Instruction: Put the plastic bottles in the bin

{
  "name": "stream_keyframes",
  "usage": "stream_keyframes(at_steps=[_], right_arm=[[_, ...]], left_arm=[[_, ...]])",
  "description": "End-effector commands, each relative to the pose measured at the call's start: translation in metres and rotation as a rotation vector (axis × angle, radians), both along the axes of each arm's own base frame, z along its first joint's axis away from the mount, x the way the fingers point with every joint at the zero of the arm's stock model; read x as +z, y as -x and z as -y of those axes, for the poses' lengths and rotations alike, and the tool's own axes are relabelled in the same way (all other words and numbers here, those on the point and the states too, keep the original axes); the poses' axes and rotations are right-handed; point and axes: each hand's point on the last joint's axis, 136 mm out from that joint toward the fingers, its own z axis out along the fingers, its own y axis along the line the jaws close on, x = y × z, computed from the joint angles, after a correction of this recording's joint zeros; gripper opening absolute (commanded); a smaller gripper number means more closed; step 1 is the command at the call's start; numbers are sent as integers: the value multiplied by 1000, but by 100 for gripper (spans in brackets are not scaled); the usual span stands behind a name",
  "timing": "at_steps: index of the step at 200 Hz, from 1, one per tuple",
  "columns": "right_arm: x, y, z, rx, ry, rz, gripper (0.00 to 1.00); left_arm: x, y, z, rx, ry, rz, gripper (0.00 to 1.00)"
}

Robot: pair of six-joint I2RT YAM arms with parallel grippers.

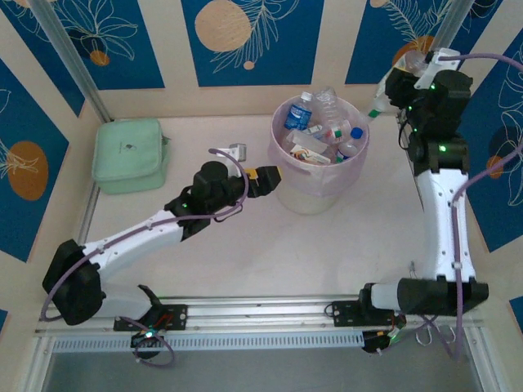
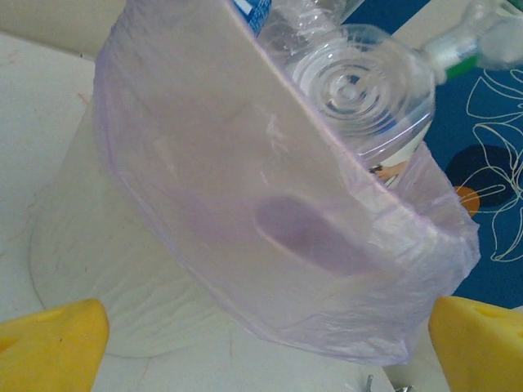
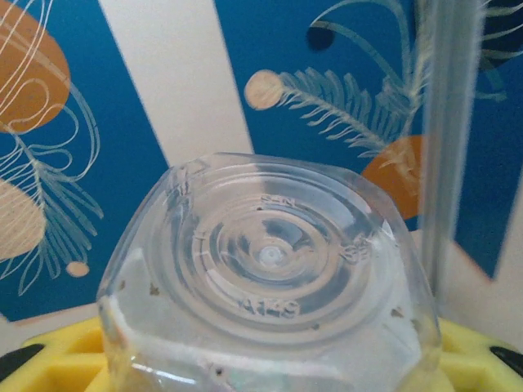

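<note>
The bin (image 1: 317, 189), a round pale lavender tub, stands mid-table with several plastic bottles (image 1: 327, 131) piled inside. My left gripper (image 1: 268, 180) is open beside the bin's left wall. In the left wrist view its yellow fingertips (image 2: 51, 347) stand wide apart before the bin wall (image 2: 245, 212), with nothing between them, and a clear bottle base (image 2: 359, 90) shows over the rim. My right gripper (image 1: 400, 80) is raised at the back right, shut on a clear bottle (image 1: 411, 60) with a green cap. In the right wrist view that bottle's base (image 3: 270, 261) faces the camera between the yellow fingers (image 3: 57, 355).
A mint-green square pouch (image 1: 128, 155) lies at the back left. Patterned walls enclose the table, and a metal post (image 3: 445, 147) stands near the right gripper.
</note>
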Motion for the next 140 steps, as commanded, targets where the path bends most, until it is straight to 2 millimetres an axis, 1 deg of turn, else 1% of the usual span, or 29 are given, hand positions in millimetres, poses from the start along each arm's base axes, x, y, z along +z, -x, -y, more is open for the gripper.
stream_keyframes(at_steps=[1, 11, 26, 46, 65, 79, 106, 126, 140], right_arm=[[36, -3, -25, 146, -51, 148, 13], [32, -10, -26, 147, -44, 137, 13], [21, -23, -26, 152, -33, 117, 12], [6, -37, -33, 192, -29, 94, 11], [-10, -44, -43, 224, -27, 53, 11], [-24, -47, -50, 254, -34, 15, 11], [-54, -44, -67, 295, -29, -72, 11], [-76, -34, -80, 310, -23, -164, 10], [-88, -23, -88, 317, -20, -220, 10]], left_arm=[[21, -5, 6, -14, 65, 17, 100], [19, -7, 6, -6, 61, 14, 100], [14, -11, 7, 4, 48, 5, 100], [11, -16, 11, -8, 50, -15, 100], [10, -20, 13, -24, 91, -35, 99], [8, -24, 9, -15, 118, -41, 98], [1, -31, -5, 22, 121, -63, 97], [-3, -37, -15, 45, 106, -83, 96], [-3, -40, -21, 47, 98, -88, 96]])
